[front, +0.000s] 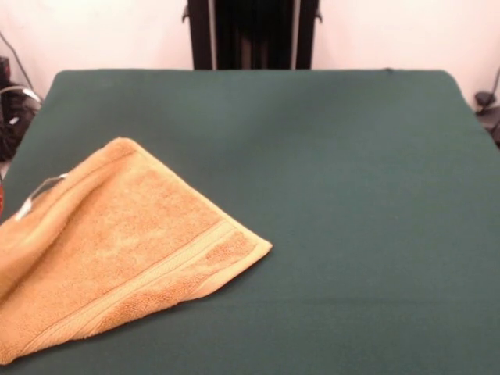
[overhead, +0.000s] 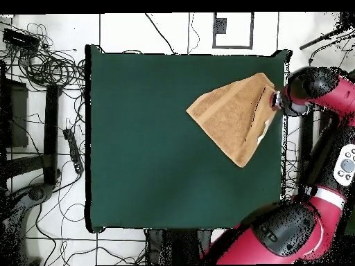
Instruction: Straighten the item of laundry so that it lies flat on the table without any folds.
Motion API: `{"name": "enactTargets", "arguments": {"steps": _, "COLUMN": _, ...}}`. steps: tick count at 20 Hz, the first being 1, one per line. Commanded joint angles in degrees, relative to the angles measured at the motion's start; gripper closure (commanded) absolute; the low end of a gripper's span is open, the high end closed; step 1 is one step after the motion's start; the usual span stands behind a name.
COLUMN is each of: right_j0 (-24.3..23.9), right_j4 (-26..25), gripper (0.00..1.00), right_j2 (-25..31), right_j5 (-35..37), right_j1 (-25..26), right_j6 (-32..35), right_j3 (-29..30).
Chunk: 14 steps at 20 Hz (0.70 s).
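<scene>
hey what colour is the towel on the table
Orange-tan, with a ribbed band of the same colour near one end. The towel shows best in the front view.

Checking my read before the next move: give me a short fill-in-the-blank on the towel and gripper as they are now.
1. The towel is still ____ over on itself, not flat.
2. The table surface is dark ____.
3. In the overhead view, the gripper is at the towel's edge nearest the table's ____ side.

Missing words: folded; green; right

front: low, across table [front: 351,195], faces pedestal | overhead: straight down; same table
</scene>
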Motion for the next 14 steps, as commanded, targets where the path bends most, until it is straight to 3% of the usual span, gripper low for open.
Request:
{"name": "enactTargets", "arguments": {"steps": 1, "right_j0": -1.48, "right_j4": -2.58, "gripper": 1.0, "right_j2": 1.13, "right_j5": 4.3, "right_j1": 1.91, "right_j6": -27.58, "right_j3": 1.7}}
{"name": "enactTargets", "arguments": {"steps": 7, "right_j0": -1.66, "right_j4": -3.9, "gripper": 1.0, "right_j2": -0.79, "right_j5": 3.83, "right_j1": 1.0, "right_j6": -30.45, "right_j3": 2.22}}
{"name": "enactTargets", "arguments": {"steps": 14, "right_j0": -1.46, "right_j4": 0.73, "gripper": 1.0, "right_j2": -2.2, "right_j5": 1.3, "right_j1": 0.09, "right_j6": -22.51, "right_j3": 6.49}}
